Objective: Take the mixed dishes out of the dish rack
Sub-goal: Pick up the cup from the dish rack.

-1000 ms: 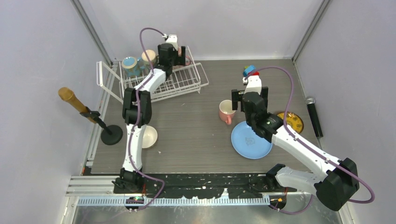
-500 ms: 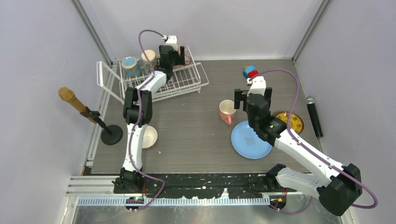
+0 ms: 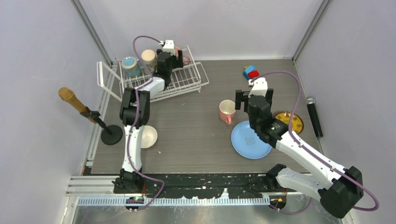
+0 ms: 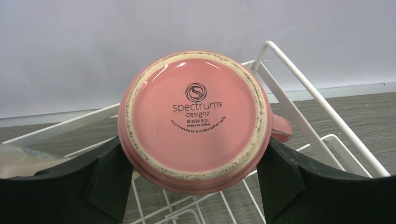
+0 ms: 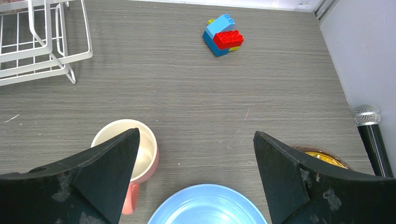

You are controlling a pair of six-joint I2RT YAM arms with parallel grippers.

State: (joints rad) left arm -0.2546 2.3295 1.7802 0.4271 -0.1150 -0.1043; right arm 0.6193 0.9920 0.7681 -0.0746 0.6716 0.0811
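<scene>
In the upper left of the top view, the dish rack point(image 3: 189, 80) holds the teal mug point(image 3: 130, 65) and the cream mug point(image 3: 148, 56) at its left end. Just right of them, my left pincer point(image 4: 195, 144) is clenched on a pink mug point(image 4: 195, 116), its base facing my wrist camera. The small cream bowl point(image 3: 151, 136) sits at lower left. At centre, a second pink mug point(image 3: 226, 112) stands upright just beside the light-blue plate point(image 3: 250, 140). My right pincer point(image 5: 196, 133) hangs released and empty above them. The yellow plate point(image 3: 295, 122) lies to the right.
</scene>
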